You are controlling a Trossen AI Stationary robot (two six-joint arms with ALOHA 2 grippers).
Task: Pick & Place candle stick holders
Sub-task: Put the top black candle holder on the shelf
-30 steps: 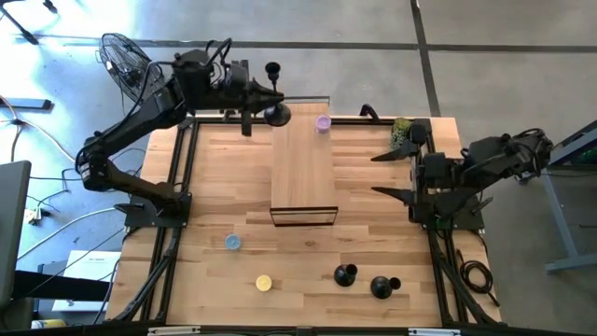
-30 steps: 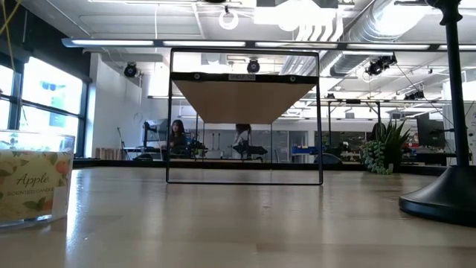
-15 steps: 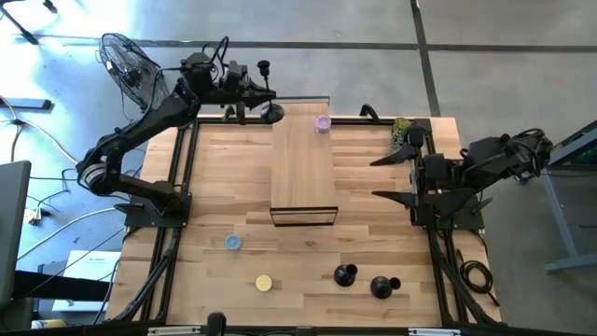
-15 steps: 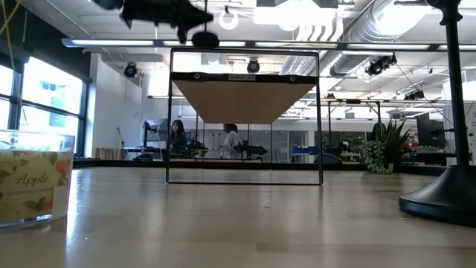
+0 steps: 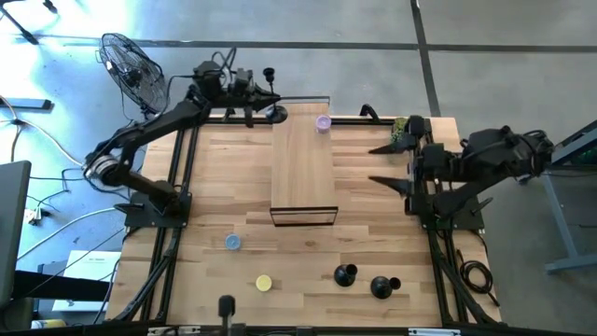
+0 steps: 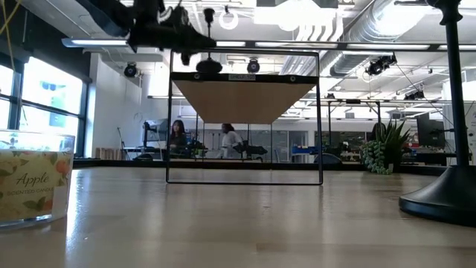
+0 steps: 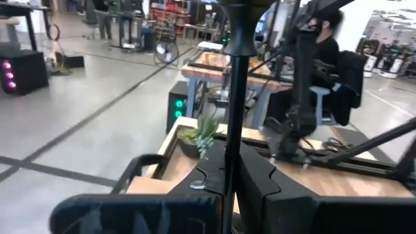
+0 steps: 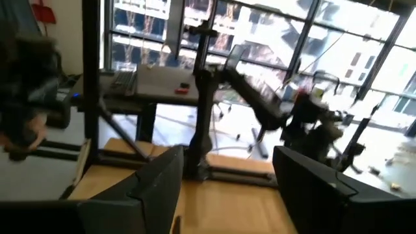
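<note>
Grey concrete floor (image 5: 373,28), large windows (image 8: 214,32)

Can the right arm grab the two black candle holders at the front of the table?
Probably yes. The right gripper is open and holds nothing, and the two candle holders stand in the open on its side of the table, nothing blocking.
</note>
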